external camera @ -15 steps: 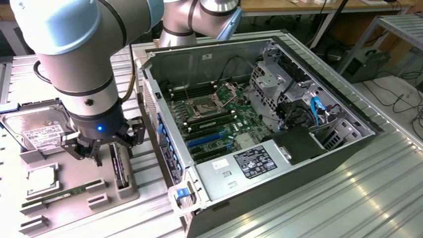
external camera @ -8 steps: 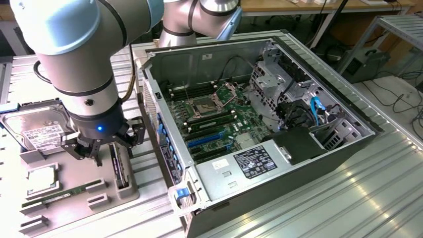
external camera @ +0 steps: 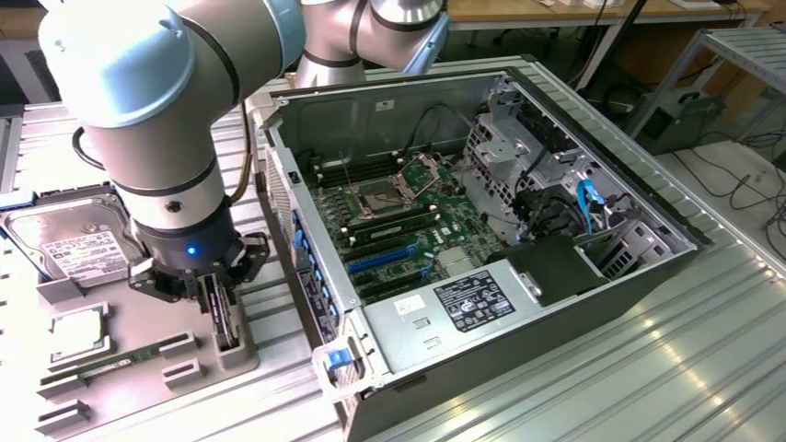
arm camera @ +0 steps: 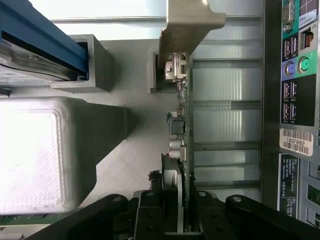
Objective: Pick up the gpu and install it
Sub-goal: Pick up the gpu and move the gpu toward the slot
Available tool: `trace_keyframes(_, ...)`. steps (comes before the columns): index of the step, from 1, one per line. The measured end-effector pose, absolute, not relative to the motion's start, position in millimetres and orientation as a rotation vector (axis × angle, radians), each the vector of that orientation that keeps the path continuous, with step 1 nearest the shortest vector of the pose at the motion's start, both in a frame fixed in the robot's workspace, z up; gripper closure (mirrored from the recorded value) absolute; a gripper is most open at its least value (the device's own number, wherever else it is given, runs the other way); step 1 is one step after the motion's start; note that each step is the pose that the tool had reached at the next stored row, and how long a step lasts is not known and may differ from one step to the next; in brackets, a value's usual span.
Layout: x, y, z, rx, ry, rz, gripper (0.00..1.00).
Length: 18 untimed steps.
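The gpu (external camera: pixel 223 318) is a green card standing on edge in a grey holder (external camera: pixel 237 357) on the tray at the exterior view's left, beside the open computer case (external camera: pixel 614 276). My gripper (external camera: pixel 209 290) is lowered over its upper edge. In the wrist view the gpu (arm camera: pixel 184 120) appears edge-on, with its pale metal bracket (arm camera: pixel 187 25) at the far end. My gripper (arm camera: pixel 177 222) has its black fingers (arm camera: pixel 150 215) on either side of the card, closing but not yet shut on it. The card still sits in the holder.
The motherboard (external camera: pixel 406 216) lies open in the case, with blue slots (external camera: pixel 381 260) near its front. On the tray lie a silver hard drive (external camera: pixel 68 241), a processor (external camera: pixel 76 333) and a narrow memory stick (external camera: pixel 117 362). The case's rear port panel (arm camera: pixel 295 75) is close beside the card.
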State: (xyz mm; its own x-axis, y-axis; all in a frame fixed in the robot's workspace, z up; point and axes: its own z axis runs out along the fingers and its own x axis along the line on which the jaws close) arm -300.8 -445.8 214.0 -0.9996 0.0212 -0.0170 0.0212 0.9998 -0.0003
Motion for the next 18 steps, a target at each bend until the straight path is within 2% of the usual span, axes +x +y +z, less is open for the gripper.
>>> trace_keyframes(1, -300, -446, 214, 0.033, 3.125, -0.001, 0.72)
trace_keyframes(4, -300, -446, 221, 0.033, 3.124, -0.001, 0.72)
trace_keyframes(7, -300, -446, 269, 0.033, 3.124, -0.001, 0.72)
trace_keyframes(8, -300, -446, 272, 0.033, 3.124, -0.001, 0.72)
trace_keyframes(18, -300, -446, 282, 0.033, 3.124, -0.001, 0.72)
